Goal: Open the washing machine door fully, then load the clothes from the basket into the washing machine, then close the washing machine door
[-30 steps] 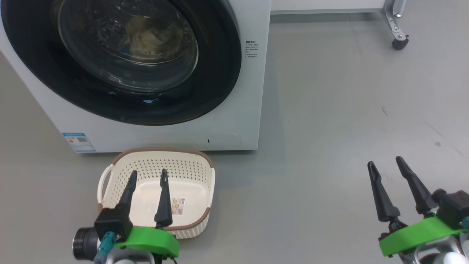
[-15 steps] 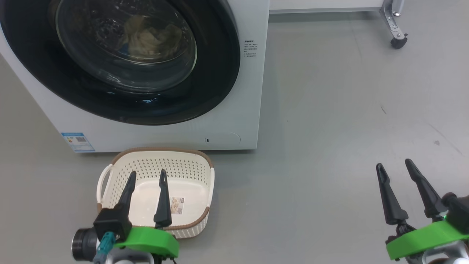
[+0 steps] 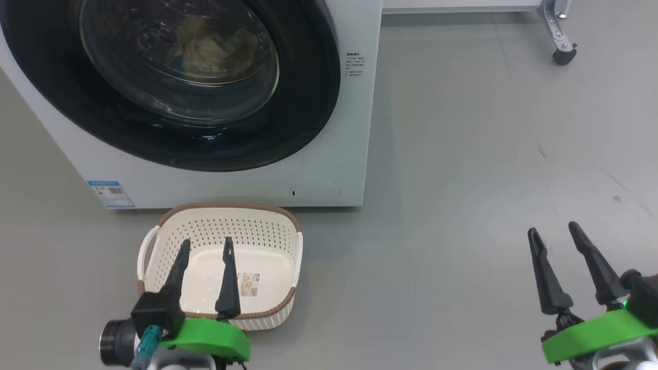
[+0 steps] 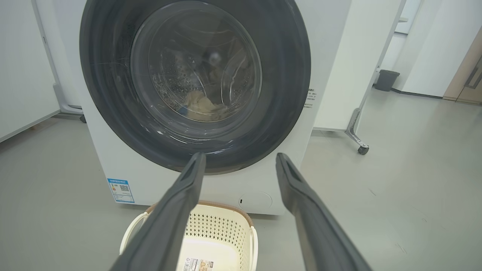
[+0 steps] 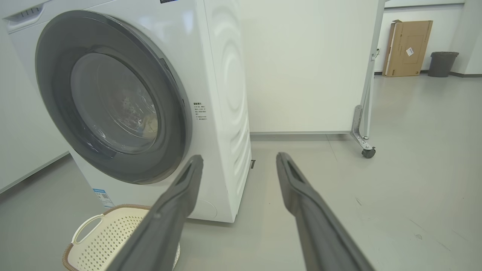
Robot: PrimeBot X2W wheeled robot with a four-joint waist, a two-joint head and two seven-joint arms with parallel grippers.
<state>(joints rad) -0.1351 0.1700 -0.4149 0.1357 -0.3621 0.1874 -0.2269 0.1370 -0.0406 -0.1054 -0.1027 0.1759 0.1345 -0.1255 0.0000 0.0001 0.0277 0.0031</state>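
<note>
The white washing machine (image 3: pixel 354 128) stands ahead with its black-rimmed round door (image 3: pixel 288 128) closed flat against the front. Through the glass, the pale cream clothes (image 3: pixel 211 49) lie inside the drum, also seen as clothes (image 4: pixel 201 109) in the left wrist view. The cream basket (image 3: pixel 226 231) sits on the floor before the machine, holding nothing but its label. My left gripper (image 3: pixel 205 245) hovers open above the basket. My right gripper (image 3: pixel 555 230) stands open over bare floor, well right of the machine.
A white partition on castor wheels (image 3: pixel 563 54) stands behind and right of the machine. A cardboard box (image 5: pixel 408 47) and a dark bin (image 5: pixel 443 63) stand far off by the wall. Grey floor (image 3: pixel 462 205) stretches to the right.
The head camera has shifted slightly. My right gripper has drifted a little right and down. The left gripper, basket and door stay as they were.
</note>
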